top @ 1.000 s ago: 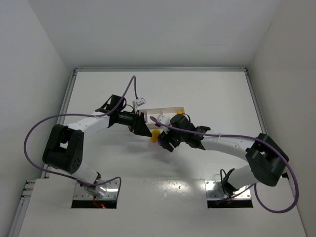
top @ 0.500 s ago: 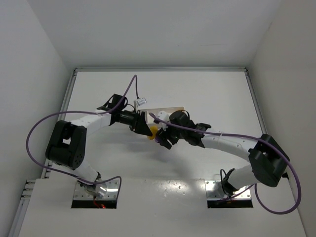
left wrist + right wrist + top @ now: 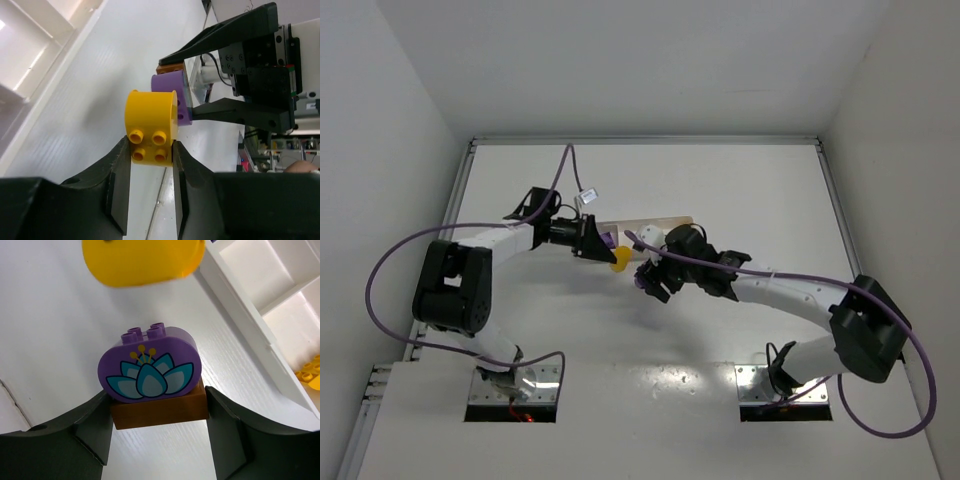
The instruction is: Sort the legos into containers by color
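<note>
White table (image 3: 720, 190) carries the long white tray (image 3: 665, 222) at its middle; both arms reach inward and meet just near of the tray, wrists rolled so the fingers face each other; left pincer (image 3: 150, 145) is clenched on the yellow brick (image 3: 150, 125) by its flat sides; right pincer (image 3: 157, 405) grasps the brown brick (image 3: 160, 414) with the purple brick (image 3: 149, 369) stacked on it; hard, light, slick plastic, probably best pinched on flat walls, not curved faces.

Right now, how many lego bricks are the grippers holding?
3. A yellow brick in the left gripper; a purple brick stacked on a brown brick in the right gripper. Others lie in the tray, partly hidden.
</note>
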`<control>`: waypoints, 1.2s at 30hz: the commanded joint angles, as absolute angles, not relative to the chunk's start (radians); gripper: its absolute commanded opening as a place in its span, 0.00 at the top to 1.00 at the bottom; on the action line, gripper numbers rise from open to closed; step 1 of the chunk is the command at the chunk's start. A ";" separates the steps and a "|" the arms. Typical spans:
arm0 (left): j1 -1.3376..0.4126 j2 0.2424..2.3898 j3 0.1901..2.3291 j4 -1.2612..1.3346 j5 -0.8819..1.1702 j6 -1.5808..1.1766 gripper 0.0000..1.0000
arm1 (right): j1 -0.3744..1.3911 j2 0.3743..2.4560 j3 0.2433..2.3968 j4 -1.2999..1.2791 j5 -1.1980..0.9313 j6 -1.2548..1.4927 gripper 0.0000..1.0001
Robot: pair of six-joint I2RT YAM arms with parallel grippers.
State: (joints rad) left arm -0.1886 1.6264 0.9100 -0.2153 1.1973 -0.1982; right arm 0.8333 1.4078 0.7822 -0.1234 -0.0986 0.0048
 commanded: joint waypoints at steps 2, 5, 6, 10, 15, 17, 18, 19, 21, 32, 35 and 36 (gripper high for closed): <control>-0.130 1.560 0.873 -0.107 1.275 -0.241 1.00 | 0.827 1.352 0.747 -0.072 -0.078 0.014 1.00; -0.121 1.534 0.899 -0.107 1.209 -0.241 1.00 | 0.816 1.351 0.747 -0.063 -0.078 0.014 1.00; -0.121 1.523 0.899 -0.107 1.177 -0.241 1.00 | 0.816 1.351 0.747 -0.063 -0.078 0.014 1.00; -0.121 1.494 0.931 -0.117 0.970 -0.232 1.00 | 0.816 1.361 0.747 -0.063 -0.068 0.014 1.00; -0.170 1.503 1.008 -0.126 0.827 -0.232 1.00 | 0.795 1.361 0.738 -0.044 -0.038 0.037 1.00; -0.190 1.537 1.040 -0.126 0.789 -0.232 1.00 | 0.781 1.361 0.724 -0.044 -0.029 0.046 1.00; -0.208 1.552 1.073 -0.126 0.775 -0.254 1.00 | 0.763 1.347 0.712 -0.044 -0.017 0.046 1.00; -0.218 1.571 1.092 -0.126 0.766 -0.255 1.00 | 0.753 1.347 0.712 -0.044 -0.008 0.058 1.00; -0.238 1.627 1.129 -0.126 0.765 -0.265 1.00 | 0.726 1.315 0.689 -0.044 0.026 0.071 1.00; -0.432 1.868 1.374 -0.117 0.710 -0.293 1.00 | 0.539 1.184 0.629 -0.072 0.160 0.109 1.00; -0.472 1.928 1.434 -0.126 0.701 -0.293 1.00 | 0.471 1.166 0.629 -0.092 0.150 0.109 1.00; -0.472 1.942 1.448 -0.126 0.701 -0.293 1.00 | 0.456 1.151 0.629 -0.104 0.150 0.109 1.00</control>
